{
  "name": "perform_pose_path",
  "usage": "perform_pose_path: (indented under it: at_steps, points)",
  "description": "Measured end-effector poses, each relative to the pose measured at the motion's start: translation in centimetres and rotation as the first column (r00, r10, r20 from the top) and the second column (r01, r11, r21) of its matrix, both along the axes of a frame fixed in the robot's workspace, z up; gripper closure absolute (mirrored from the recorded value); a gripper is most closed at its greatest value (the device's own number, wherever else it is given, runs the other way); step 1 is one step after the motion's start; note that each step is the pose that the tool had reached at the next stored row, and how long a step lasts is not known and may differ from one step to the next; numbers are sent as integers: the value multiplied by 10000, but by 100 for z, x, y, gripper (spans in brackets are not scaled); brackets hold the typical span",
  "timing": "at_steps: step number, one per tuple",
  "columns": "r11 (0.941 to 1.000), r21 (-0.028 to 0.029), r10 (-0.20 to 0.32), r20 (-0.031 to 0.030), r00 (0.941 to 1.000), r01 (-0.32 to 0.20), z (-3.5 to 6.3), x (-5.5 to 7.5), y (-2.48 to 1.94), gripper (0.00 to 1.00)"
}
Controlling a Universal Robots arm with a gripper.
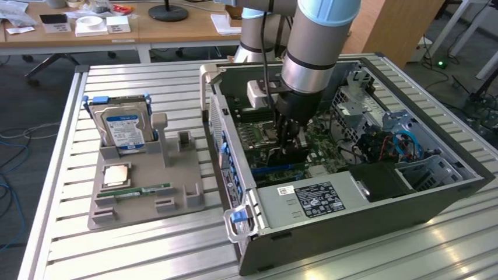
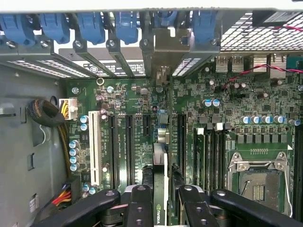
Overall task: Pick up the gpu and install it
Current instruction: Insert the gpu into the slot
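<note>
My gripper (image 2: 161, 178) is shut on the gpu (image 2: 160, 158), which I see edge-on in the wrist view as a thin card between the two black fingers (image 2: 141, 203). The card stands upright over the green motherboard (image 2: 128, 101), between two long black slots (image 2: 129, 142). Its silver bracket end (image 2: 163, 52) reaches towards the rear slot openings with blue clips (image 2: 90, 26). Whether the card is seated in a slot I cannot tell. In the exterior view the arm reaches down into the open computer case (image 1: 435, 192), with the gripper (image 1: 286, 143) and the dark gpu (image 1: 284, 158) low over the board.
A grey holder (image 1: 148, 192) at the exterior view's left carries a silver hard drive (image 1: 125, 128), a processor chip (image 1: 116, 174) and a green memory stick (image 1: 144, 191). Inside the case are the power supply (image 1: 311, 198), an empty processor socket (image 2: 258, 182), memory slots (image 2: 208, 156) and cable bundles (image 2: 47, 116).
</note>
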State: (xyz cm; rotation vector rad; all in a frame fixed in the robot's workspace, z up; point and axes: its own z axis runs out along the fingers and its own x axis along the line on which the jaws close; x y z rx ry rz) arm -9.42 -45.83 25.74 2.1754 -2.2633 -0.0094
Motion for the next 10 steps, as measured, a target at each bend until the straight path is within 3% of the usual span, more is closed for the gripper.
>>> perform_pose_path:
  at_steps: [10]
  points:
    - [10000, 10, -22, -1, 10000, 22, -22, -2, 6, 74]
